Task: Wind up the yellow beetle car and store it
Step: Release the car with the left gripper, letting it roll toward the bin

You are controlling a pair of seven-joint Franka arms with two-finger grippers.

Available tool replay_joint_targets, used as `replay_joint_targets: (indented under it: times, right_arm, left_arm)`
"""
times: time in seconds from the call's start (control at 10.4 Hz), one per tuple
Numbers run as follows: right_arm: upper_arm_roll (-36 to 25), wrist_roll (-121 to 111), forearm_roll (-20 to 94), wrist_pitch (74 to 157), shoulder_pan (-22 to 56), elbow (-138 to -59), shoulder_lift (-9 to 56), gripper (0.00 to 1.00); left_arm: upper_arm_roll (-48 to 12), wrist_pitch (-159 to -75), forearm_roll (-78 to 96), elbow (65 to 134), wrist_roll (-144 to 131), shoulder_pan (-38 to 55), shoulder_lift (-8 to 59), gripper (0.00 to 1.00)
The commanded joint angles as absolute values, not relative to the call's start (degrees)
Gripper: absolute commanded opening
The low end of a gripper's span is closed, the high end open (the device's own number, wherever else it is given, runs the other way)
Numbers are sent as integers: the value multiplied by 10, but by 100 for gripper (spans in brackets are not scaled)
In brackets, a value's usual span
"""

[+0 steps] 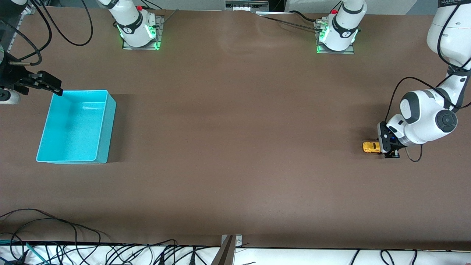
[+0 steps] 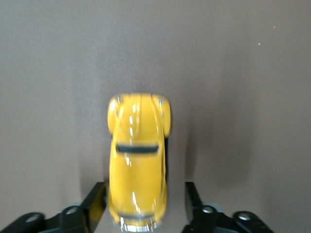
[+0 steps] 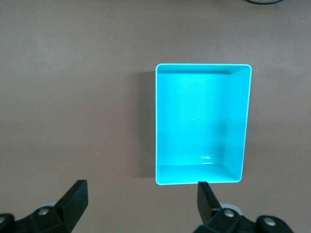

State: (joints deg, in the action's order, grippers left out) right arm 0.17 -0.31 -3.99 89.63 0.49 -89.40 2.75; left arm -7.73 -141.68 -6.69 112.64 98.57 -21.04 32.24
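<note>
The yellow beetle car point(image 1: 371, 147) stands on the brown table at the left arm's end. My left gripper point(image 1: 387, 146) is low at the car's rear with its jaws on either side of it. In the left wrist view the car point(image 2: 138, 160) lies between the fingers point(image 2: 95, 199); one finger is against its side and a gap shows at the other, so the gripper point(image 2: 143, 206) is open. The turquoise bin point(image 1: 103, 125) stands empty at the right arm's end. My right gripper point(image 1: 49, 84) waits open and empty over the table beside the bin's corner; it also shows in the right wrist view point(image 3: 142, 199), with the bin point(image 3: 240, 121).
Both arm bases point(image 1: 138, 27) point(image 1: 338, 31) stand along the table's edge farthest from the front camera. Cables point(image 1: 55, 235) run along the edge nearest the front camera. A wide stretch of bare table point(image 1: 239, 129) lies between the bin and the car.
</note>
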Motion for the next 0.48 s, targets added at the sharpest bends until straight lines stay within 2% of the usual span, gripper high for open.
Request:
replay_joint_targets:
  times: [0.0,0.38]
  right_arm:
    - [3,2,-46,885,7,-888,27,100]
    - [3,6,-44,891,7,-888,32,100]
  left_arm:
    - [-101,-1325,-76,1091,985,-212,297,100]
    - [-119,-1158,-76,1000,925,-197,287,100]
